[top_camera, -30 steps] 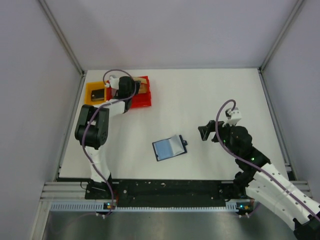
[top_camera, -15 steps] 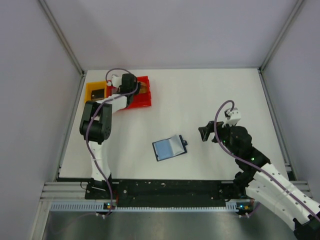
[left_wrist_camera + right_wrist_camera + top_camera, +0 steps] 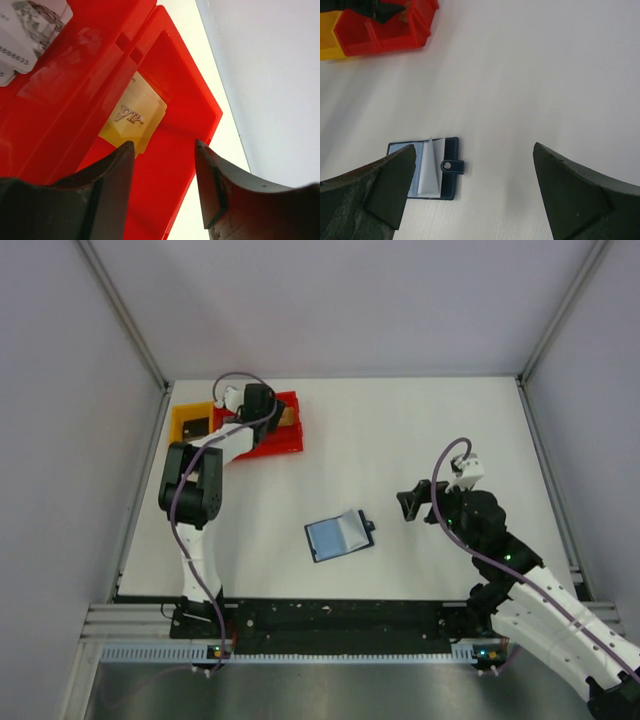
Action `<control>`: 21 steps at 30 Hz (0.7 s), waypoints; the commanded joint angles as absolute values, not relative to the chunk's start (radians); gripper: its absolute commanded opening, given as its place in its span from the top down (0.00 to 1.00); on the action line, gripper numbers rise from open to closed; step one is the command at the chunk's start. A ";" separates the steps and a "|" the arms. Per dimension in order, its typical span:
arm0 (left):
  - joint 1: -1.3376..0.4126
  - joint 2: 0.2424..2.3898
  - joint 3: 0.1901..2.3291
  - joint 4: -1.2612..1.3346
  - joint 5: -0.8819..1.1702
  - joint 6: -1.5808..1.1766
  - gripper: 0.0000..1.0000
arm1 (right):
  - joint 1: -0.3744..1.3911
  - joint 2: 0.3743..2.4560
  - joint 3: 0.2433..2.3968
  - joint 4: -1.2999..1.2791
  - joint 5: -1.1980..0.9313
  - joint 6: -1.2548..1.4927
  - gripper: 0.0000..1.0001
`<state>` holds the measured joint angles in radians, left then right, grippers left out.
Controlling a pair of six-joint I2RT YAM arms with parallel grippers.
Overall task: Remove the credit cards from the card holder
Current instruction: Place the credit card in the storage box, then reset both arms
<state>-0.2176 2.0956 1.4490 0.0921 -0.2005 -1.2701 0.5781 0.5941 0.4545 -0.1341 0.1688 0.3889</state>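
Nearest me, along the rail [image 3: 330,618] that carries my two bases, nothing differs from a second ago. Just beyond it the card holder [image 3: 338,535] lies where it lay, spread flat on the white table [image 3: 420,420] with its pale blue inner faces up, one leaf standing partly raised and the clasp tab pointing toward my right arm. My right gripper [image 3: 410,505] hangs to the right of the holder, apart from it, fingers spread wide with nothing between them. It looks as it did, and bare tabletop lies all round the holder. What has changed is farther off, on my left: that arm has lowered my left gripper [image 3: 258,400] a little over the red bin [image 3: 285,440], and its fingers are opening. From the left wrist the fingers stand apart and hold nothing. Below and between them a gold card [image 3: 132,120] marked VIP lies flat on the floor of one red compartment, and pale numbered cards [image 3: 25,30] sit in the next compartment over — a red wall divides them. The yellow bin [image 3: 178,412] touches the red bin's left side, near the left wall. The table's middle and right side give wide room up to the far and right walls.
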 commanded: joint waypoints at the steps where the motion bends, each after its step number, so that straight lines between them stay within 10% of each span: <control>1: -0.212 1.959 1.413 0.046 -0.218 -1.221 0.43 | 0.568 0.571 0.531 -0.152 0.149 0.413 0.02; 21: -0.225 0.881 0.899 -0.308 -0.233 -0.508 0.02 | 0.568 0.473 0.811 -0.653 0.415 0.407 0.01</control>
